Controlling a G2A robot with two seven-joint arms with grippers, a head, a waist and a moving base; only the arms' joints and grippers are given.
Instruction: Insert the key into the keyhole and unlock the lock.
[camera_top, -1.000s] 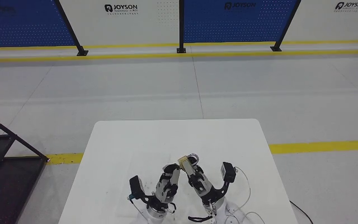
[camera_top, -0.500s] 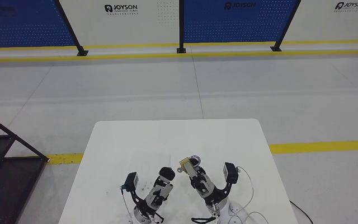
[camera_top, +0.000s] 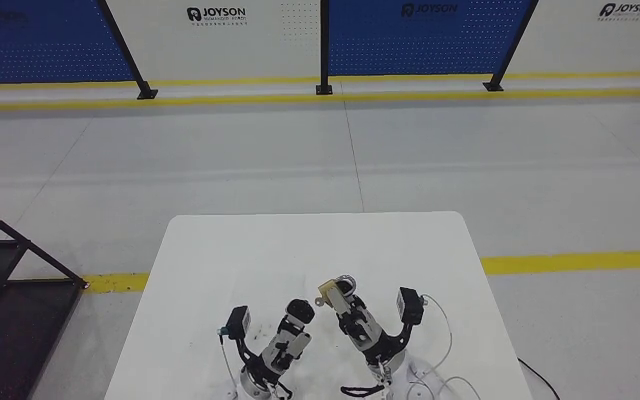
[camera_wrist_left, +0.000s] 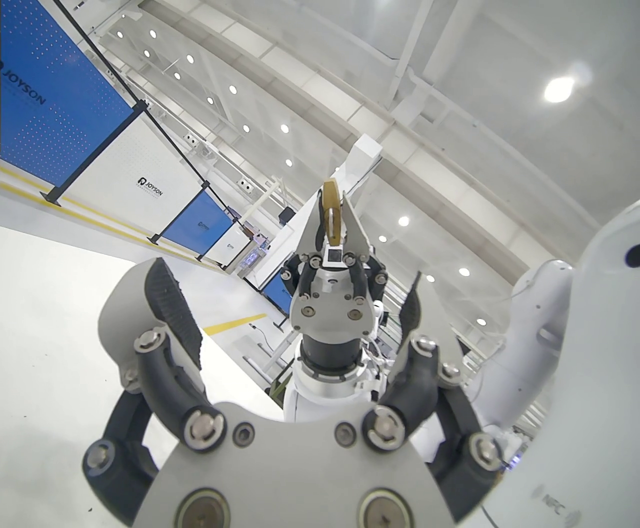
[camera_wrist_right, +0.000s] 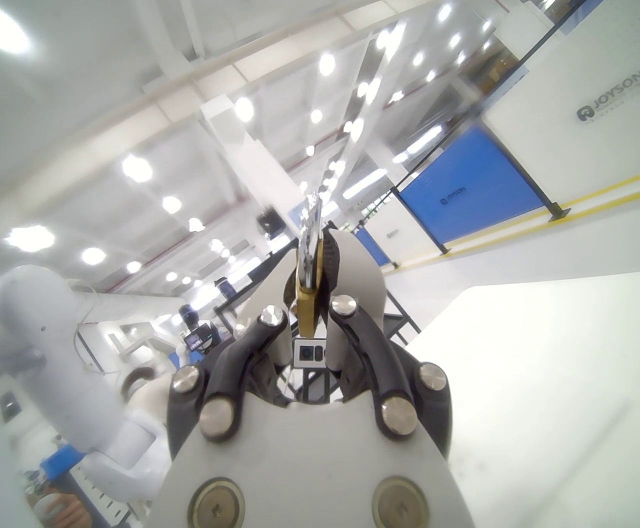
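My right gripper (camera_top: 335, 297) is shut on a brass padlock (camera_top: 328, 291) and holds it up above the near half of the white table (camera_top: 250, 250). Its silver shackle (camera_top: 345, 281) shows beside the fingers. In the right wrist view the brass padlock (camera_wrist_right: 306, 295) sits clamped between the pads of my right gripper (camera_wrist_right: 312, 265). A silver metal part (camera_wrist_right: 312, 217) sticks out beyond them; shackle or key, I cannot tell. My left gripper (camera_top: 299, 310) stands open and empty just left of the lock. From the left wrist, my left gripper (camera_wrist_left: 287, 305) faces the padlock (camera_wrist_left: 331, 210).
Cables (camera_top: 435, 335) trail off the right arm near the table's front right corner. A black frame (camera_top: 30, 265) stands left of the table. Blue and white barrier panels (camera_top: 420, 35) line the far floor.
My left gripper has opened wide, sunk a little and drawn slightly back from the padlock and now stands apart from it. The right gripper with the lock has hardly moved.
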